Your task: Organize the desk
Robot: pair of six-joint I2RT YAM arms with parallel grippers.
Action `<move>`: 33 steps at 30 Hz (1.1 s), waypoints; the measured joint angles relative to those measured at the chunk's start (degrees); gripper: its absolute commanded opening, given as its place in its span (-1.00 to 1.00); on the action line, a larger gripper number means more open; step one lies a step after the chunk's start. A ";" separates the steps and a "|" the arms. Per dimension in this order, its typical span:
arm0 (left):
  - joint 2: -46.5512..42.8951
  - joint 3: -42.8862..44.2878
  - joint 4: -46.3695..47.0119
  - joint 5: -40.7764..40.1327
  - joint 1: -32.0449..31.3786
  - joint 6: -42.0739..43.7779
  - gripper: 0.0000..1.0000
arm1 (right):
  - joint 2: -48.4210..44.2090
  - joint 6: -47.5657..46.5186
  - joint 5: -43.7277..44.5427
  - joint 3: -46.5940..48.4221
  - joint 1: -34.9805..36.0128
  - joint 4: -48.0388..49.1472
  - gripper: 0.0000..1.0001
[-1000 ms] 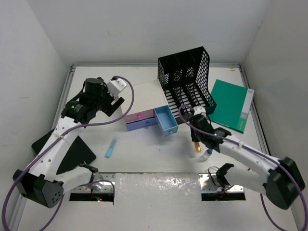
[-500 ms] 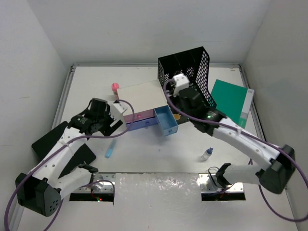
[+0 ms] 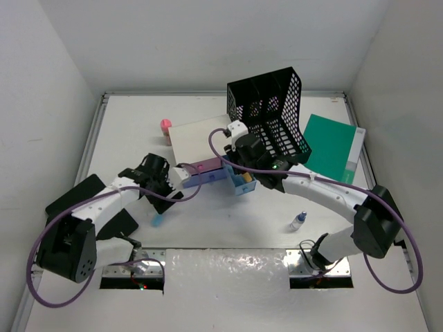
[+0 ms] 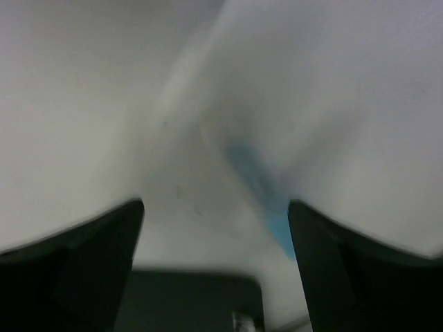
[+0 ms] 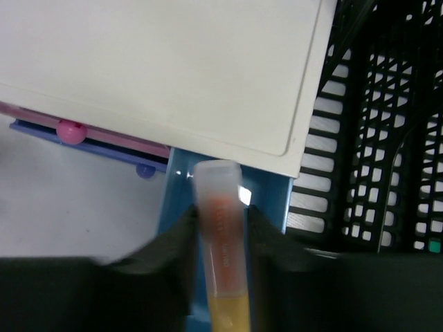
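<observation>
Pinching a clear tube (image 5: 217, 185) with orange inside in the narrowed right gripper (image 5: 221, 232) above the open blue drawer (image 5: 275, 199), hovering with left gripper (image 4: 214, 207) spread wide just over a blurred blue stick (image 4: 257, 194) on the white desk (image 3: 228, 221) beneath both arms

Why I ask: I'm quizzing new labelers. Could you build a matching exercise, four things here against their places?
1 green folder
2 small bottle
3 orange tube
4 blue pen

A below the open left tool
B between the fingers of the right tool
C on the desk, right of the black rack
D near the desk's front edge

Pairs: 1-C, 2-D, 3-B, 4-A
</observation>
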 measured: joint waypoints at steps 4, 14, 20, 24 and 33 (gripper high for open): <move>3.80 -1.11 5.64 0.46 -0.26 0.09 0.63 | -0.07 -0.02 -0.11 0.00 0.28 -1.64 0.11; 7.41 -3.61 16.22 0.87 -0.26 0.46 -0.23 | -4.50 -0.68 -1.60 0.00 0.66 -3.93 0.19; 10.38 -5.33 22.71 0.70 -0.39 0.79 -1.00 | -8.57 -0.72 -2.54 0.00 0.66 -4.37 0.22; 9.53 -5.27 22.73 0.68 -0.39 1.20 -0.60 | -10.75 -0.79 -2.49 0.00 0.66 -5.35 0.26; 0.46 0.02 1.11 -2.89 -0.09 0.28 0.32 | -13.55 -1.75 -0.44 0.00 0.66 -7.06 0.27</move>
